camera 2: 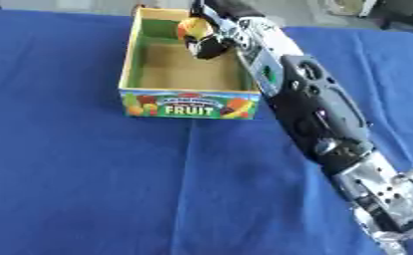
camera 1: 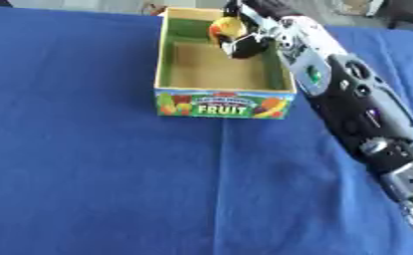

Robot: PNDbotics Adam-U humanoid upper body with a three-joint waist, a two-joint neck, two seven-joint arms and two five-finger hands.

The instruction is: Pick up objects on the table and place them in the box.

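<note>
A cardboard box [camera 1: 223, 108] with "FRUIT" printed on its front wall stands on the blue table, open at the top. My right hand [camera 1: 244, 46] reaches in over the box's far right corner, fingers curled round a yellow and red fruit-like object [camera 1: 228, 27] held above the box floor. The black and silver right arm [camera 1: 349, 99] runs from the lower right up to the box. The box floor that shows beneath the hand is bare brown. My left hand appears in neither view.
A blue cloth [camera 1: 105, 174] covers the whole table, with wide open cloth to the left of and in front of the box. Dark shapes lie beyond the table's far edge at the upper right.
</note>
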